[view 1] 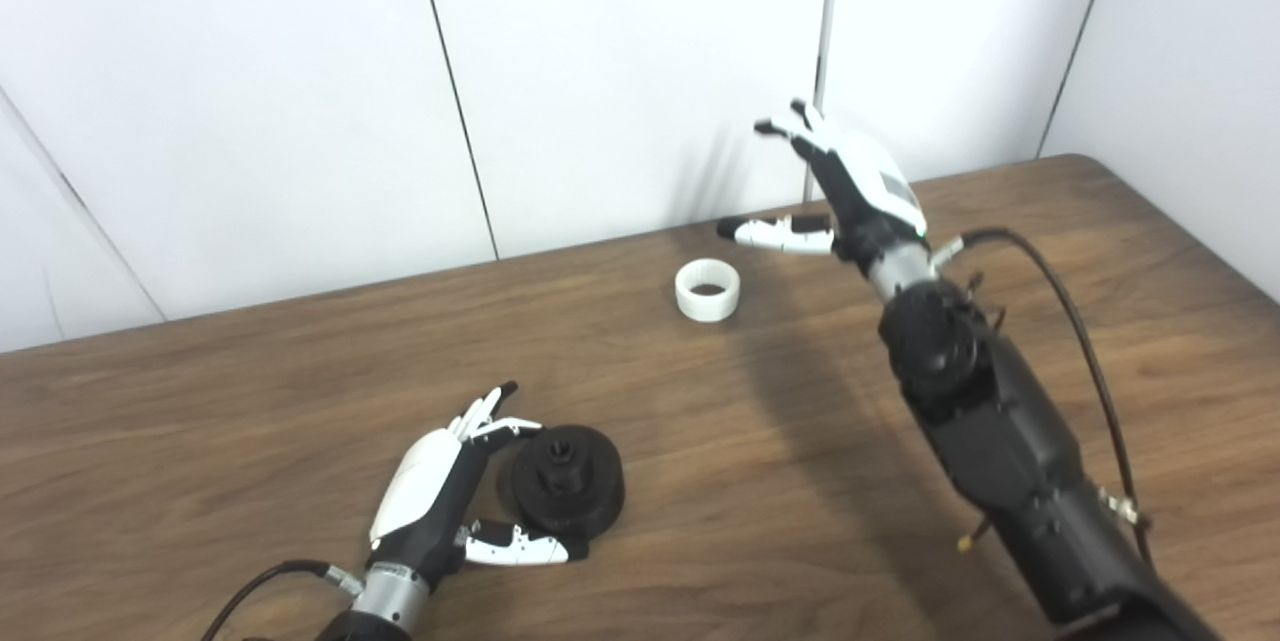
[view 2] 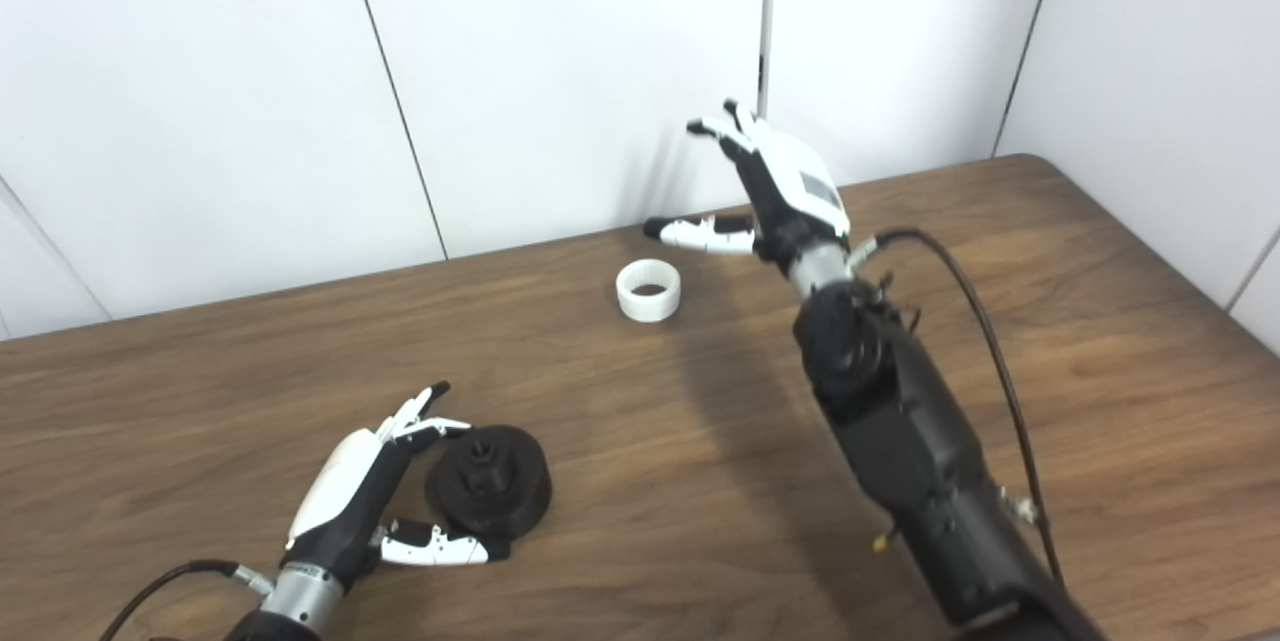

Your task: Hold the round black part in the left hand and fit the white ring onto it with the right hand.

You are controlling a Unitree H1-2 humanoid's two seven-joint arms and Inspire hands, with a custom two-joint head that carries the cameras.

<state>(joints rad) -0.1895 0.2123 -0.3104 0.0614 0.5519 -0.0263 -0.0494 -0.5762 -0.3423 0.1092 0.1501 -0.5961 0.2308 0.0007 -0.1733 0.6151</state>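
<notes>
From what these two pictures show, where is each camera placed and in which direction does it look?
Left eye view: on the head, looking down at the table; the left hand around the black part, the right hand raised past the white ring.
Right eye view: beside it, slightly to the right, facing the same way; same hands and arms.
Shared: the whole scene, shifted a little leftward in the right eye view.

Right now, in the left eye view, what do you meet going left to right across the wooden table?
Left robot hand, partly closed around the part → round black plastic part → white plastic ring → right robot hand, open and raised.
</notes>
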